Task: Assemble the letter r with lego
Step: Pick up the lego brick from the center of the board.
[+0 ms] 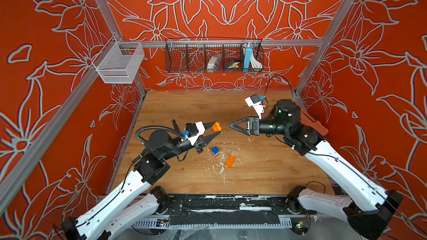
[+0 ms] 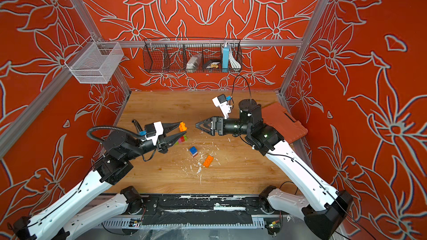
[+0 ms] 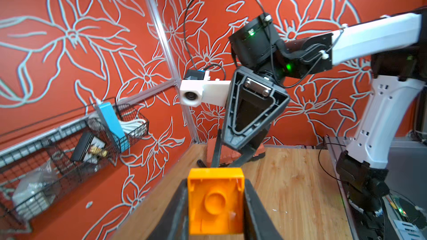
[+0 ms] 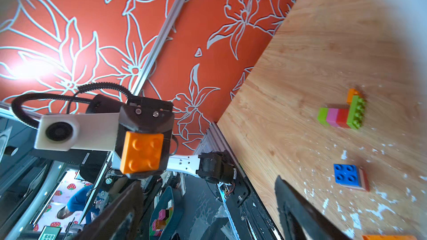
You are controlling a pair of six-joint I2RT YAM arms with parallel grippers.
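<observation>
top view: left tool (image 1: 218,127), right tool (image 1: 231,125) (apart)

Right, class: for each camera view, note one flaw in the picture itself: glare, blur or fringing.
Right wrist view: glare on the wall, right gripper out of focus. Left wrist view: orange brick sharp, wire basket blurred. Both top views: colour fringes near the edges.

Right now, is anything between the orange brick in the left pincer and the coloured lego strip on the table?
Nothing visible does. The orange brick is clamped in the left pincer high above the lego strip; the open right pincer faces it across a gap, and the blue brick lies apart.
</observation>
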